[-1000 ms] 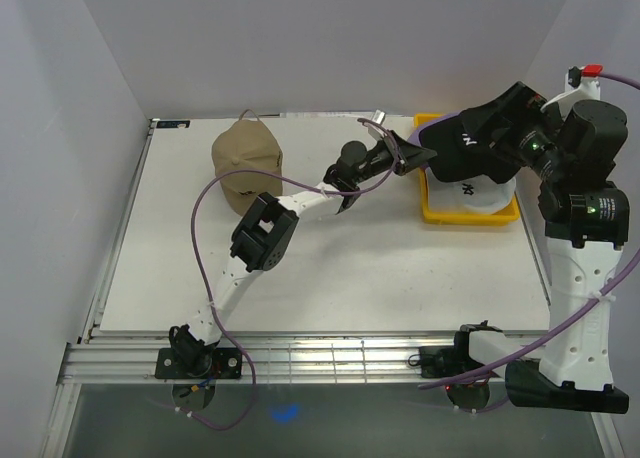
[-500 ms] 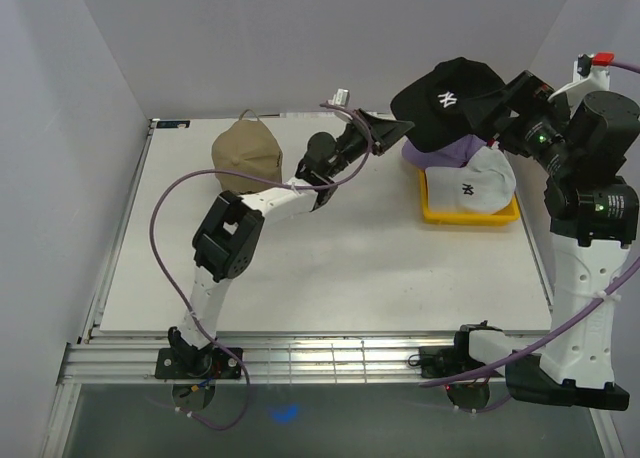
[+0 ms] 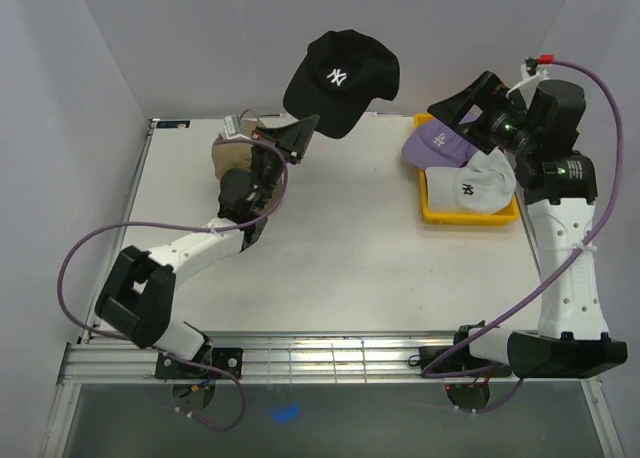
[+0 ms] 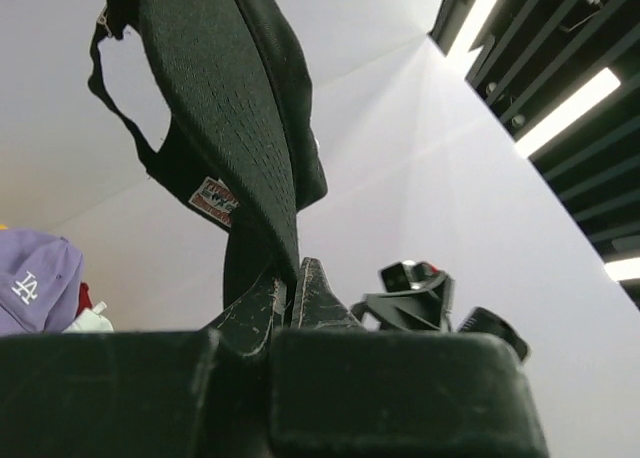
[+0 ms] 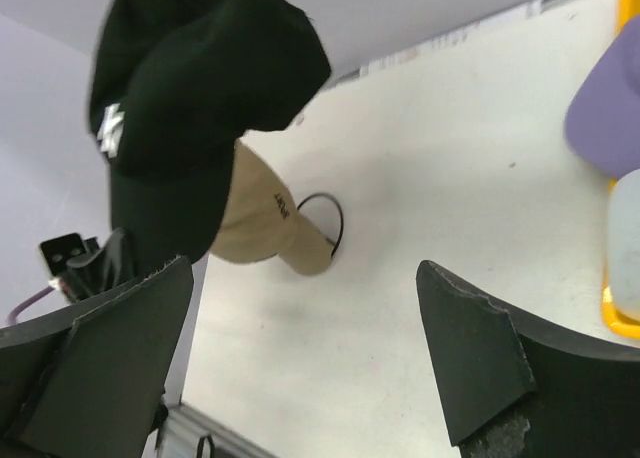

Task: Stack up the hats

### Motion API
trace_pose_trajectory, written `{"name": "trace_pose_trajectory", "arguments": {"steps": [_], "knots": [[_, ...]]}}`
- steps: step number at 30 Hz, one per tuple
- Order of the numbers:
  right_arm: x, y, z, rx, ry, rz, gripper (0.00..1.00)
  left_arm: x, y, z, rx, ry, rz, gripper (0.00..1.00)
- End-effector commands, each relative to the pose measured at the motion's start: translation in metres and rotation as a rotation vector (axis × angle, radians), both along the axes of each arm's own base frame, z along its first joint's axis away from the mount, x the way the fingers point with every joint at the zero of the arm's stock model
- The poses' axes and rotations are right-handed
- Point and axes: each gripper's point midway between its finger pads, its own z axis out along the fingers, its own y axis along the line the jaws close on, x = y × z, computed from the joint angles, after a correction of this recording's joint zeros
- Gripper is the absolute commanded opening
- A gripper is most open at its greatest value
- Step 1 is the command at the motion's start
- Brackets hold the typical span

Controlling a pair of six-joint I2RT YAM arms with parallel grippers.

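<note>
My left gripper point(image 3: 308, 130) is shut on the brim of the black hat with a white logo point(image 3: 340, 78) and holds it high in the air to the right of the tan hat point(image 3: 232, 156), which lies at the table's back left, partly hidden by the arm. In the left wrist view the brim point(image 4: 230, 108) is pinched in the gripper point(image 4: 290, 288). My right gripper point(image 3: 455, 108) is open and empty above the yellow bin point(image 3: 470, 216). The bin holds the lavender hat point(image 3: 440, 146) and the white hat point(image 3: 478, 183). The right wrist view shows the black hat point(image 5: 190, 88) in front of the tan hat point(image 5: 260, 223).
The yellow bin stands at the table's back right. White walls close the back and both sides. A purple cable point(image 3: 90, 248) loops off the left arm over the table's left part. No dark red hat is in view.
The left gripper has carried the black hat up and to the left, from the bin towards the tan hat. The right gripper is still open and stays by the bin.
</note>
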Motion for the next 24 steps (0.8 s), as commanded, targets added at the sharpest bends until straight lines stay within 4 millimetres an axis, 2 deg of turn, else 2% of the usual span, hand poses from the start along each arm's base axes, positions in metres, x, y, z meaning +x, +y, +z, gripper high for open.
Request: {"name": "trace_pose_trajectory", "arguments": {"steps": [1, 2, 4, 5, 6, 11, 12, 17, 24], "knots": [[0.014, 0.039, -0.002, 0.019, -0.019, 0.112, 0.98, -0.035, 0.054, 0.035, -0.059, -0.073, 0.185, 0.00], [0.011, 0.057, -0.005, 0.009, -0.016, 0.149, 0.98, -0.053, 0.072, 0.053, -0.087, -0.104, 0.217, 0.00], [0.015, 0.073, -0.016, 0.000, 0.007, 0.176, 0.97, -0.060, 0.094, 0.050, -0.078, -0.091, 0.301, 0.00], [0.014, 0.082, -0.018, -0.007, 0.003, 0.190, 0.98, -0.064, 0.101, 0.042, -0.067, -0.076, 0.323, 0.00], [0.014, 0.086, -0.022, -0.010, 0.009, 0.196, 0.97, -0.079, 0.117, 0.054, -0.097, -0.100, 0.349, 0.00], [0.015, 0.107, -0.042, -0.008, 0.040, 0.241, 0.98, -0.089, 0.163, 0.032, -0.141, 0.014, 0.499, 0.00], [0.016, 0.111, -0.042, -0.005, 0.036, 0.247, 0.98, -0.089, 0.167, 0.020, -0.139, 0.043, 0.513, 0.00], [0.015, 0.142, -0.054, -0.026, 0.061, 0.306, 0.97, -0.096, 0.191, 0.008, -0.179, 0.083, 0.595, 0.00], [0.017, 0.163, -0.074, -0.059, 0.095, 0.345, 0.97, -0.091, 0.198, -0.008, -0.201, 0.128, 0.633, 0.00]]}}
